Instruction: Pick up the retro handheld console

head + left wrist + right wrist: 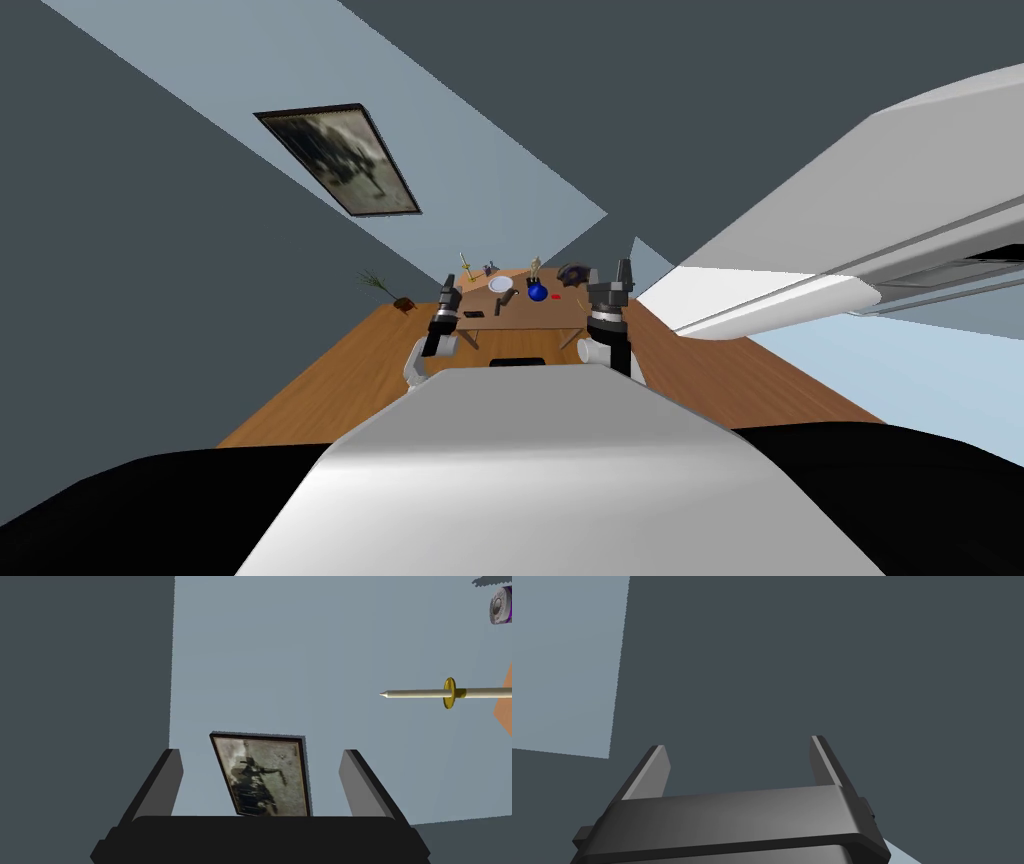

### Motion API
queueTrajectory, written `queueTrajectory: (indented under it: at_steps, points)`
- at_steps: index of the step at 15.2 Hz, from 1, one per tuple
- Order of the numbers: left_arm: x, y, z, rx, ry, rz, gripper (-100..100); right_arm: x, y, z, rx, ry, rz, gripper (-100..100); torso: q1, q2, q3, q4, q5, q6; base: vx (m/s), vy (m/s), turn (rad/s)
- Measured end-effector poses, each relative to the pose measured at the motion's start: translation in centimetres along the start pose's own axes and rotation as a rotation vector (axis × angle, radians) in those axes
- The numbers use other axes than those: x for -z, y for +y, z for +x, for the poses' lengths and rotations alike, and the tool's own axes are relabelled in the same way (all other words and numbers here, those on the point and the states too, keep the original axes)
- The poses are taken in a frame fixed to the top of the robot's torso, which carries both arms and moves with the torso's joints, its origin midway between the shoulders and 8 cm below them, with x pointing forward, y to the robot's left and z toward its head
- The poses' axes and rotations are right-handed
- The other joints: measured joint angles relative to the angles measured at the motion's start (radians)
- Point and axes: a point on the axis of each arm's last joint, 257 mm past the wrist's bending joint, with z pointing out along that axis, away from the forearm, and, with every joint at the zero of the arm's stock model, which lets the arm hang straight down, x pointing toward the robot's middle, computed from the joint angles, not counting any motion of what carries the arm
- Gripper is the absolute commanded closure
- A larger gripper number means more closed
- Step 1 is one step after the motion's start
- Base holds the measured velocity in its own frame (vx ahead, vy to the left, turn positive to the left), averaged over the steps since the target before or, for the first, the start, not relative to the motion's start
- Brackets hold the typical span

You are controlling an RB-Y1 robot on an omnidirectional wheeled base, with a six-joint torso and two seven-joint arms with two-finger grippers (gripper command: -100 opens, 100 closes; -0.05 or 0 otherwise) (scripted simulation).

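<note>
Head view: small dark flat retro handheld console (473,315), identity uncertain at this size, lay near the left front edge of the brown wooden table (520,318). Blue ball (537,292) and round white plate (500,284) sat mid-table. Left gripper (447,293) and right gripper (622,272) hung at the table's near corners, fingers spread, holding nothing.

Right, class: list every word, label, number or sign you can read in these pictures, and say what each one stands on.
None can be read.
The framed picture shows a blurred grey image with no lettering.
The things on the table are too small to show any label.
</note>
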Motion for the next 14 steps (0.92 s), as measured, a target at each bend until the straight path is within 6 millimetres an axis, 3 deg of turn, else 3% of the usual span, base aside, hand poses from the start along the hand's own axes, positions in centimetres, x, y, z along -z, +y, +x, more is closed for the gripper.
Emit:
queueTrajectory:
  at_steps: [14]
  points:
    - [-1.4, 12.3, -2.7, -0.009, -0.029, -0.318, -100, 0.0, 0.0, 0.0, 0.000, 0.000, 0.000, 0, 0.001, 0.000, 0.000, 0.000, 0.000, 0.000, -0.022, 0.036, -0.074]
